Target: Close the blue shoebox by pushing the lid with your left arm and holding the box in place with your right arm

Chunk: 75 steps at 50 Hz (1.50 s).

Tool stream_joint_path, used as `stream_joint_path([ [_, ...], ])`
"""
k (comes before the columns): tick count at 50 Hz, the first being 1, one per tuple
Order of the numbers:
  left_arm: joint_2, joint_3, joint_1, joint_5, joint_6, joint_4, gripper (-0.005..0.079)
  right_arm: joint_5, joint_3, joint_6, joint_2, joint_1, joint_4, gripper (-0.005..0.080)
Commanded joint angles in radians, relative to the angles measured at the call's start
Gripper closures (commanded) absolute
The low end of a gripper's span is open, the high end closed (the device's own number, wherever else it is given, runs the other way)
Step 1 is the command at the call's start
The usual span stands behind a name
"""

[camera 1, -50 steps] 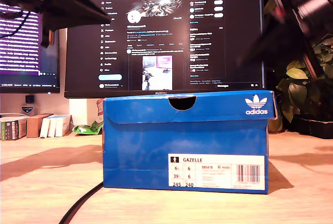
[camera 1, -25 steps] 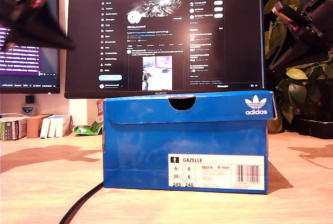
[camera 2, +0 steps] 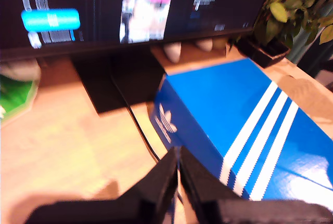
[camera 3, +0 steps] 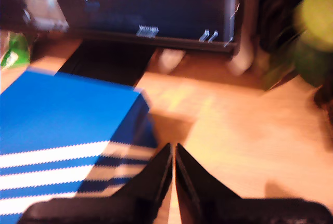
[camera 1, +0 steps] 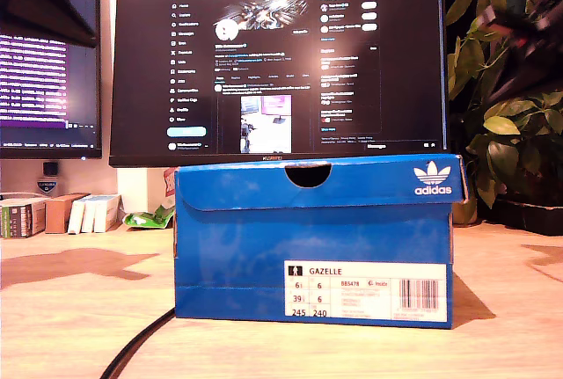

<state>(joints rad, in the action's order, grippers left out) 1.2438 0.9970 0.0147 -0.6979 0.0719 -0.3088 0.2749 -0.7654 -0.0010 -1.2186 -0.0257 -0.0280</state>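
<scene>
- Blue shoebox [camera 1: 317, 238] sits on the wooden bench [camera 1: 79, 309], label end facing the exterior camera, lid [camera 1: 321, 181] down flat over the box.
- White stripes on the lid top show in both wrist views [camera 2: 260, 130] [camera 3: 57, 156].
- First claw [camera 2: 177, 174]: fingers pressed together, closed on nothing, hanging in the air above one end of the box, not touching it.
- Second claw [camera 3: 173, 172]: fingers also together, empty, up in the air just off the box's other end, above bare bench [camera 3: 234, 130].
- Exterior view: a dark blurred arm part at its top left corner [camera 1: 44, 1] and another at its top right; cannot tell which arm is which.
- Big monitor [camera 1: 281, 62] stands behind the box, second screen [camera 1: 48, 71] at the exterior view's left.
- Black cable [camera 1: 132, 348] runs across the bench from the box toward the near edge.
- Potted plant [camera 1: 510, 115] at the exterior view's right; small boxes [camera 1: 53, 212] and a green wrapper [camera 1: 149, 216] along the back of the bench.
</scene>
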Motion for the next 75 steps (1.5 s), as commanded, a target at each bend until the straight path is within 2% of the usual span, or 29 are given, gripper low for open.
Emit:
stream_joint_path([
  [1, -0.021, 0.001, -0.01, -0.001, 0.016, 0.002, 0.0753, -0.004, 0.052, -0.006, 0.019, 0.001, -0.03, 0.0763],
  [13, -0.072, -0.071, -0.011, 0.0, 0.036, 0.015, 0.0753, -0.004, 0.131, -0.035, 0.117, 0.011, -0.091, 0.0763],
  [28, -0.164, -0.209, -0.035, 0.0, 0.034, 0.092, 0.0753, 0.012, 0.196, -0.053, 0.221, 0.085, -0.095, 0.0763],
  [34, -0.191, -0.244, -0.047, -0.001, 0.033, 0.119, 0.0753, 0.059, 0.211, -0.068, 0.266, 0.106, -0.115, 0.0763],
  [40, -0.23, -0.29, -0.051, -0.001, 0.022, 0.162, 0.0753, 0.067, 0.234, -0.076, 0.311, 0.116, -0.132, 0.0763],
  [55, -0.38, -0.373, -0.082, -0.001, 0.005, 0.166, 0.0753, 0.093, 0.333, -0.077, 0.427, 0.133, -0.144, 0.0763],
  [75, -0.587, -0.463, -0.159, 0.0, -0.019, 0.131, 0.0753, 0.119, 0.343, -0.076, 0.518, 0.133, -0.1, 0.0763],
])
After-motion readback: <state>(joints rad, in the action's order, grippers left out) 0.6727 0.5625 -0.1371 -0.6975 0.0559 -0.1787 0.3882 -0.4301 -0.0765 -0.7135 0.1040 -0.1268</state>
